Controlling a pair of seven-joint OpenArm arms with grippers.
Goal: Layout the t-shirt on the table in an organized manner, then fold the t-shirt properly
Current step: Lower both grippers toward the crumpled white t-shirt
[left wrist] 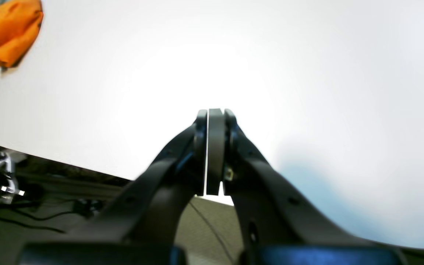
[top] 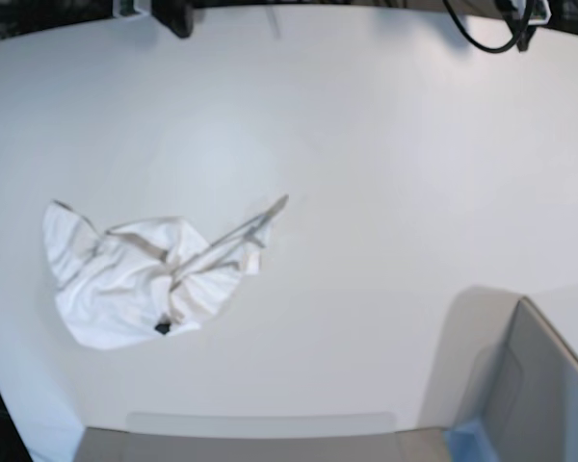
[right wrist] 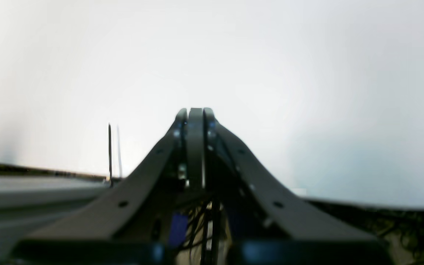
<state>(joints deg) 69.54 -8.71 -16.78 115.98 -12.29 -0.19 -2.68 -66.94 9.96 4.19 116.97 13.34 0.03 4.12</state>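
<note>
The crumpled white cloth t-shirt (top: 140, 277) is spread on the plain white table (top: 366, 192); the left gripper (left wrist: 215, 114) and right gripper (right wrist: 195, 112) are seen closed, holding nothing.

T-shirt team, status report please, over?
Both end effectors shut, empty. Crumpled white cloth t-shirt lies unfolded on the plain white table. Nothing blocking it.

The t-shirt (top: 140, 274) lies crumpled in a loose heap on the left part of the table (top: 366, 192) in the base view, white cloth bunched and twisted with its seams showing. One thin strip of fabric trails up and to the right of the heap. A small black tag (top: 162, 327) sits near its lower edge. The table is plain, white and smooth, with a curved far edge, and far wider than the shirt.
</note>
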